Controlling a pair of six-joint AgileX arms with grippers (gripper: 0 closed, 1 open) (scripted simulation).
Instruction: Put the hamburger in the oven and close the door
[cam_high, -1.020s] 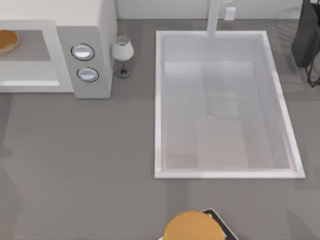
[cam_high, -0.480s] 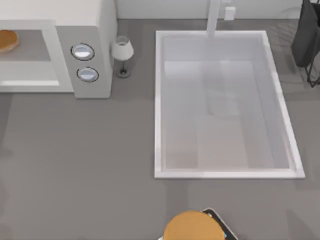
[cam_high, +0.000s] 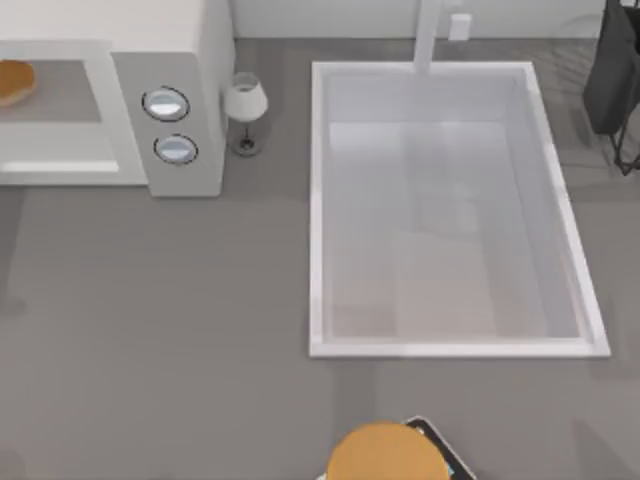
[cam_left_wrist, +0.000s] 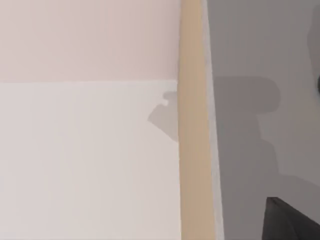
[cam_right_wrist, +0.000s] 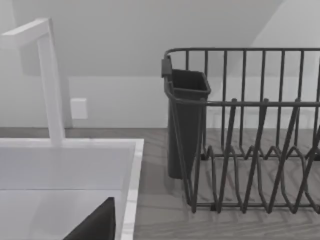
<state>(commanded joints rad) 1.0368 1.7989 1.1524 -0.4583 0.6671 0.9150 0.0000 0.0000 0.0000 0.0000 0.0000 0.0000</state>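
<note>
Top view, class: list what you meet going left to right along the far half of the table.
hamburger inside the oven → oven dials → wine glass → sink → dish rack

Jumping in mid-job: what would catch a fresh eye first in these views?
The large white rectangular sink basin dominates the table's right half. At far left, the small golden-tan hamburger already sits in the grey cavity of the white boxy oven. A big plain orange-brown disc lies at the near edge.
</note>
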